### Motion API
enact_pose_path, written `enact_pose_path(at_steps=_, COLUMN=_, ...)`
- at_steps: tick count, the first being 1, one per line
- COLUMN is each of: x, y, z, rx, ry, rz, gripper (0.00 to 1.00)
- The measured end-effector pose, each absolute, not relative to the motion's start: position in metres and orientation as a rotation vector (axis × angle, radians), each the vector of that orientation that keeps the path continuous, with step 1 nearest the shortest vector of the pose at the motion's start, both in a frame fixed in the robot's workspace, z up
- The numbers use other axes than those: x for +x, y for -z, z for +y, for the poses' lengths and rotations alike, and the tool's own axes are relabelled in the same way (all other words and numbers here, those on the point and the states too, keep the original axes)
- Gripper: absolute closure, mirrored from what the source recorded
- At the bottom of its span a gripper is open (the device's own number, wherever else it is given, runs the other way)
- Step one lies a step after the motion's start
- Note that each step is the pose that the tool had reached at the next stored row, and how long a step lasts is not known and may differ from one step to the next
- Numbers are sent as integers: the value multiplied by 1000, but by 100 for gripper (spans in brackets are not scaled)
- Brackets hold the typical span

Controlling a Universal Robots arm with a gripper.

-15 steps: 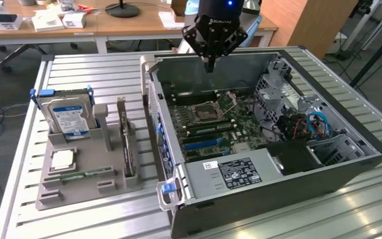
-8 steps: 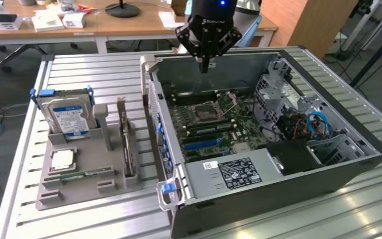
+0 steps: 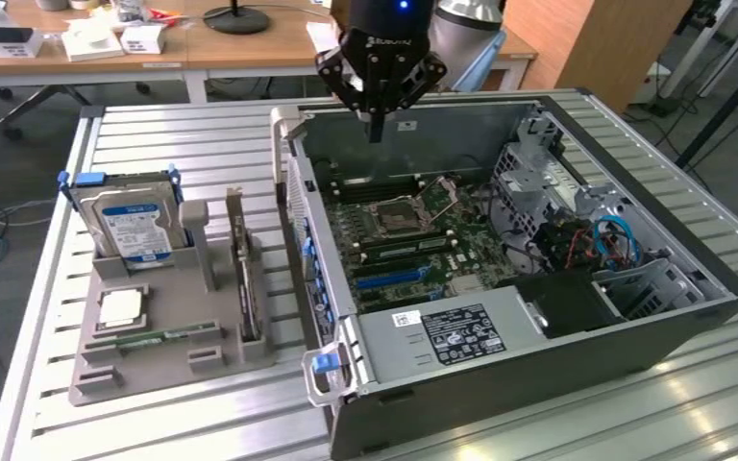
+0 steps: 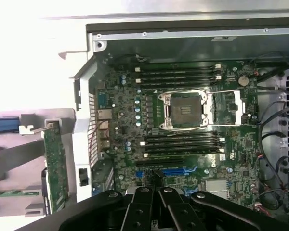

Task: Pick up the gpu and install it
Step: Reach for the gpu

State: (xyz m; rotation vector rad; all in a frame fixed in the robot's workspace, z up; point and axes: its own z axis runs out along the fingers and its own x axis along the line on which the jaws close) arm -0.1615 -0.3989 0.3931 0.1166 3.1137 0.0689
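The gpu point(image 3: 242, 279) stands on its long edge in a slot of the grey holder point(image 3: 100, 370), at the exterior view's left of the open computer case point(image 3: 676, 288). In the wrist view the gpu point(image 4: 55, 168) shows its green board edge and a silvery bracket beside the case wall. My gripper point(image 3: 375, 130) hangs over the rear part of the case, above the motherboard point(image 3: 402, 240), shut with nothing between its fingers. The wrist view has the gripper point(image 4: 155, 185) over the blue expansion slot point(image 4: 176, 171). A clear gap separates it from the gpu.
The holder also carries a blue-labelled hard drive point(image 3: 135, 226) standing upright, a processor chip point(image 3: 122, 307) and a memory stick point(image 3: 151, 338) lying flat. Drive cages and blue cables point(image 3: 606, 235) fill the case's right side. Desks with clutter stand behind the slatted metal table point(image 3: 189, 423).
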Motion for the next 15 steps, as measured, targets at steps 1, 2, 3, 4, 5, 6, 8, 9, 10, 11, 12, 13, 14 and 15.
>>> enact_pose_path(at_steps=1, x=-165, y=-393, z=-399, rx=117, ry=-69, rz=3114, gripper=90)
enact_pose_path(at_steps=2, x=-168, y=-393, z=-399, rx=117, ry=-69, rz=3114, gripper=90)
enact_pose_path(at_steps=3, x=-171, y=-393, z=-399, rx=116, ry=-69, rz=3114, gripper=90)
enact_pose_path(at_steps=4, x=-175, y=-393, z=-399, rx=116, ry=-69, rz=3114, gripper=90)
enact_pose_path(at_steps=5, x=-178, y=-393, z=-399, rx=117, ry=-69, rz=3114, gripper=90)
enact_pose_path(at_steps=6, x=-181, y=-393, z=-399, rx=117, ry=-69, rz=3114, gripper=90)
enact_pose_path(at_steps=8, x=-187, y=-393, z=-399, rx=116, ry=-69, rz=3114, gripper=90)
enact_pose_path(at_steps=9, x=-190, y=-393, z=-399, rx=116, ry=-69, rz=3114, gripper=90)
enact_pose_path(at_steps=10, x=-193, y=-393, z=-399, rx=116, ry=-69, rz=3114, gripper=90)
enact_pose_path(at_steps=11, x=-196, y=-393, z=-399, rx=117, ry=-69, rz=3114, gripper=90)
enact_pose_path(at_steps=12, x=-199, y=-393, z=-399, rx=117, ry=-69, rz=3114, gripper=90)
enact_pose_path(at_steps=13, x=-201, y=-393, z=-399, rx=116, ry=-69, rz=3114, gripper=90)
enact_pose_path(at_steps=14, x=-204, y=-393, z=-399, rx=116, ry=-69, rz=3114, gripper=90)
enact_pose_path(at_steps=15, x=-206, y=-393, z=-399, rx=115, ry=-69, rz=3114, gripper=90)
